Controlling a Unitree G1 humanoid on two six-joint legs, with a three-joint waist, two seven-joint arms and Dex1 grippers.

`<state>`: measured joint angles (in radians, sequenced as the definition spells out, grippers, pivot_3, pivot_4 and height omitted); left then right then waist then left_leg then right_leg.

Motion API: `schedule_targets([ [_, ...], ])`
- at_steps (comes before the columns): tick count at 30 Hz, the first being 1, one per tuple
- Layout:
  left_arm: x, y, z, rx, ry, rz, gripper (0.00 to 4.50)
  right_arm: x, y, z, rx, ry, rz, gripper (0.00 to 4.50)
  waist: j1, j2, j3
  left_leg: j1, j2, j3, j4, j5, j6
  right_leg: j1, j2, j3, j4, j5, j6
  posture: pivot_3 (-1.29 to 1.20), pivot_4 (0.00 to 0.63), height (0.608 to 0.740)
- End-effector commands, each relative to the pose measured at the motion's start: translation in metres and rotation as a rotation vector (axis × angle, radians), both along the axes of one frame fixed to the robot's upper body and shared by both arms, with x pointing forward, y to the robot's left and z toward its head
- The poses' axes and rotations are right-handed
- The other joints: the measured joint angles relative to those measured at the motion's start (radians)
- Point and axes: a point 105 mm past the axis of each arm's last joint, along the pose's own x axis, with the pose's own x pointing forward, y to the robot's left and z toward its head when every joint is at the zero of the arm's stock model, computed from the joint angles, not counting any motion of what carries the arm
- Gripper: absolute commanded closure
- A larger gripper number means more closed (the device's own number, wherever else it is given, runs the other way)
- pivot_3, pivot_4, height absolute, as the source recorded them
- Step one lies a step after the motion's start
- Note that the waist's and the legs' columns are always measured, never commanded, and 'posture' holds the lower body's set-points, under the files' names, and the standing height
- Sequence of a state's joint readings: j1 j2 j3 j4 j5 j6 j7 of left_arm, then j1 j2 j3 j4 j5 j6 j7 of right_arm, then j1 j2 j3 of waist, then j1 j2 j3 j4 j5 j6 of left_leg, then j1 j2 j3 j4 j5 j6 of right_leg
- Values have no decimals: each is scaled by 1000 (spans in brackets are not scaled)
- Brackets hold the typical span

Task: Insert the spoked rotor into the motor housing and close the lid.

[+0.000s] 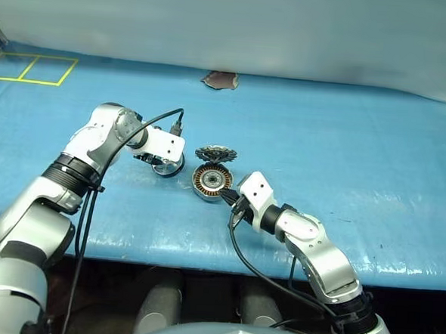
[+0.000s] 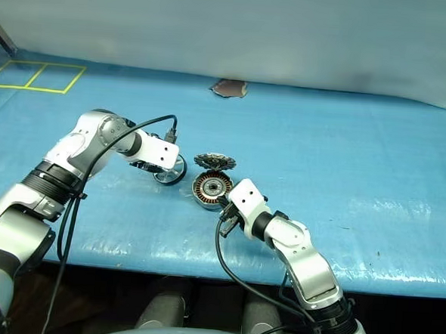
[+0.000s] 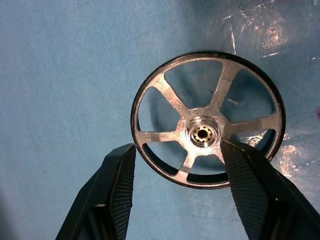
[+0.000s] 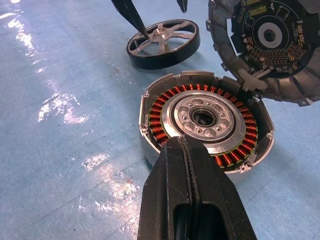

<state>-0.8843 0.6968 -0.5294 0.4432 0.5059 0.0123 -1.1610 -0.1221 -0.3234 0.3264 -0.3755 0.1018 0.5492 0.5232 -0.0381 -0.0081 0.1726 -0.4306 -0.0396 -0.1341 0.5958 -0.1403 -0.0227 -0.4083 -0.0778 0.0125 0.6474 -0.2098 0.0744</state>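
Blue sheeting [image 1: 345, 144] carries the spoked rotor [image 3: 207, 134] flat beside the motor housing [image 4: 207, 122]; rigid, likely slick metal, best pinched across rim by left gripper [image 3: 177, 170], jaws apart astride it; right gripper [image 4: 187, 165] closed, empty.

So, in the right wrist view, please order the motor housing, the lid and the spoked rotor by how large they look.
1. Motor housing, the largest, though it lies nearest the camera.
2. Lid, partly cut by the picture's edge, so its rank against the housing is unsure.
3. Spoked rotor, the smallest, lying farther away.
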Motion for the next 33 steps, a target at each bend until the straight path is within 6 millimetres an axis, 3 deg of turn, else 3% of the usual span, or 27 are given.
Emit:
schedule_targets([
  [1, -6, 5, -13, 16, 48, 15, 1564, -2, 4, 16, 30, -55, 11, 4500, 0, 0, 0, 0, 0, 0, 0, 0, 0, 0, 0, 0, 0, 0, 0, 0, 150, 740],
  [11, -9, 8, -24, 7, 86, 42, 1564, 0, 3, 16, 35, -56, -6, 4500, -4, 0, 0, 0, 0, 0, 0, 0, 0, -1, 0, 0, 2, 0, 0, 0, 150, 740],
  [16, -7, 8, -21, -12, 78, 45, 2947, 1, 1, 16, 36, -58, -20, 4500, -2, 0, 0, 0, 0, 0, 0, 0, 0, -1, 0, 0, 2, 0, 0, 0, 150, 740],
  [24, -9, 11, -11, -94, 75, 43, 2947, 2, -6, 14, 32, -54, -50, 4500, -2, 0, 0, 0, 0, 0, 1, 0, 0, -1, 0, 0, 2, 0, 0, 0, 150, 740],
  [33, -37, 2, -10, -267, 243, -86, 2947, 3, -20, 11, 8, -61, -82, 4500, -1, 0, 0, -1, 0, 0, 1, 0, 0, -2, 0, 0, 2, 0, -1, 0, 150, 740],
])
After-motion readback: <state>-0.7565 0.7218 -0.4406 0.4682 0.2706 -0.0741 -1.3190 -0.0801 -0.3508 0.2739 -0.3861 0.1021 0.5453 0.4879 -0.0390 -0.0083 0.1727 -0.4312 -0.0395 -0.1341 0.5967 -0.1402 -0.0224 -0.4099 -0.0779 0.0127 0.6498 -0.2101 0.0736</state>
